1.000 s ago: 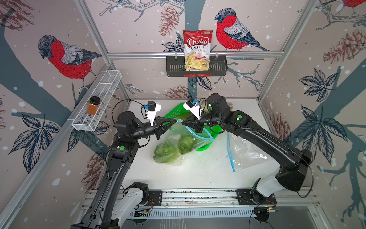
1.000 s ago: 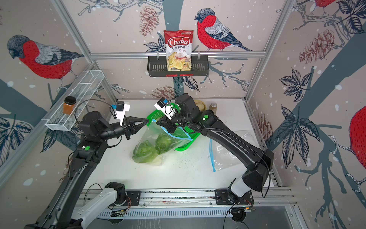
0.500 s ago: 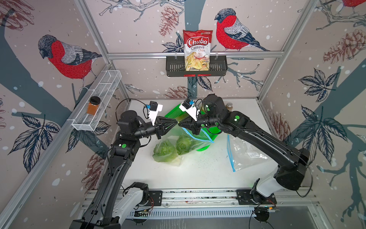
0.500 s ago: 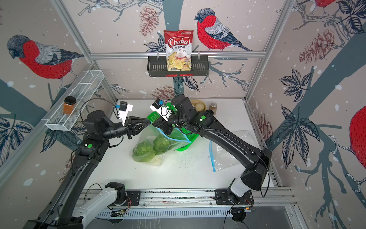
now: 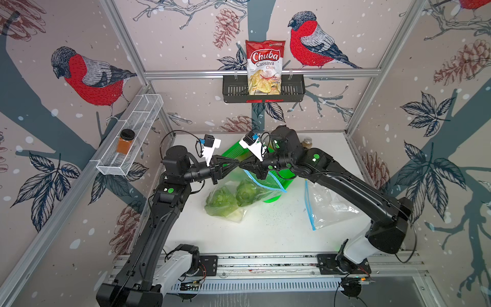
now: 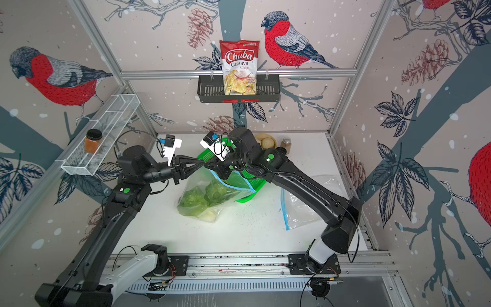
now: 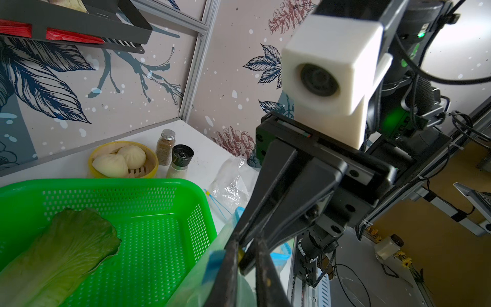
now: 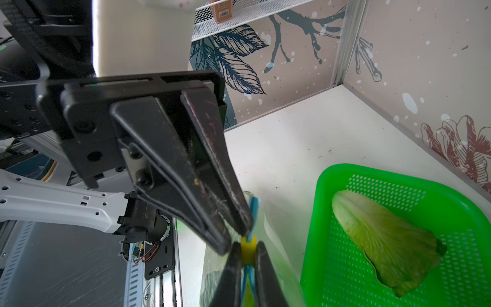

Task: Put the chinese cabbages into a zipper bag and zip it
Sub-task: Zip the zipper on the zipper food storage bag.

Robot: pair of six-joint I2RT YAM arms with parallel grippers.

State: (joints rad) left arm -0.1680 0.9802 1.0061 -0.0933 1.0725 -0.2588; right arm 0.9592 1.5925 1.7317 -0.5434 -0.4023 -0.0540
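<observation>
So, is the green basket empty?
No, one chinese cabbage lies inside the green basket, as the left wrist view shows.

The cabbages [image 5: 221,200] are pale green, the bag [image 5: 225,183] clear with blue zip [image 5: 277,183] (yellow slider [image 8: 248,245])

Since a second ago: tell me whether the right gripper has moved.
Yes. The right gripper has shifted slightly toward the left gripper, away from the buns at the back wall.
</observation>
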